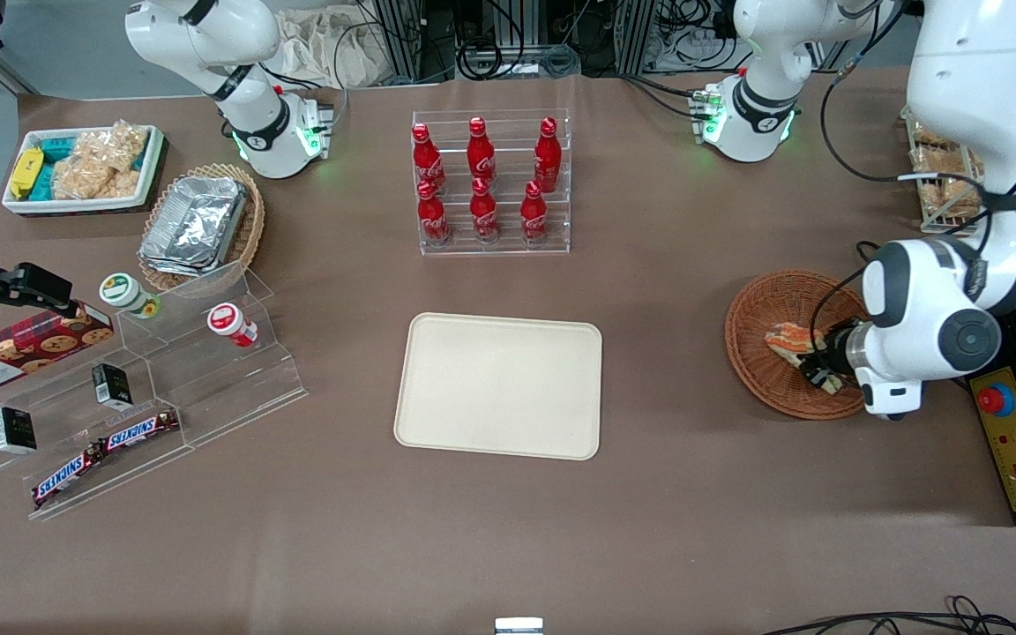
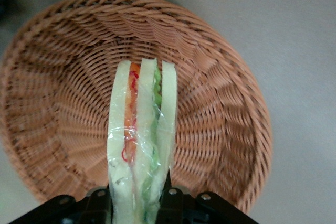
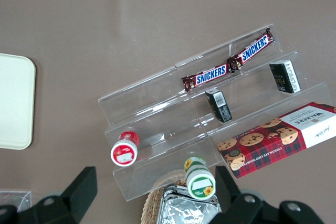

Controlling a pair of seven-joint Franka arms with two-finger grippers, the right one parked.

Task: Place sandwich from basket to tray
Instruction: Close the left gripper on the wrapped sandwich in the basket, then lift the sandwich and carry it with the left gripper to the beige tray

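Observation:
The sandwich (image 2: pixel 140 145), a wrapped wedge of pale bread with orange and green filling, is gripped between the fingers of my left gripper (image 2: pixel 137 203). It is over the reddish-brown wicker basket (image 2: pixel 52 77); whether it still touches the weave I cannot tell. In the front view the gripper (image 1: pixel 812 360) is over the basket (image 1: pixel 759 309) at the working arm's end of the table, with the sandwich (image 1: pixel 788 339) sticking out of its jaws. The cream tray (image 1: pixel 499 384) lies empty at the table's middle and shows in the right wrist view too (image 3: pixel 13 103).
A clear rack of red cola bottles (image 1: pixel 490 181) stands farther from the front camera than the tray. A clear stepped stand (image 1: pixel 120 406) with snack bars and small jars, a tan basket of foil containers (image 1: pixel 199 225) and a white snack bin (image 1: pixel 85 168) sit toward the parked arm's end.

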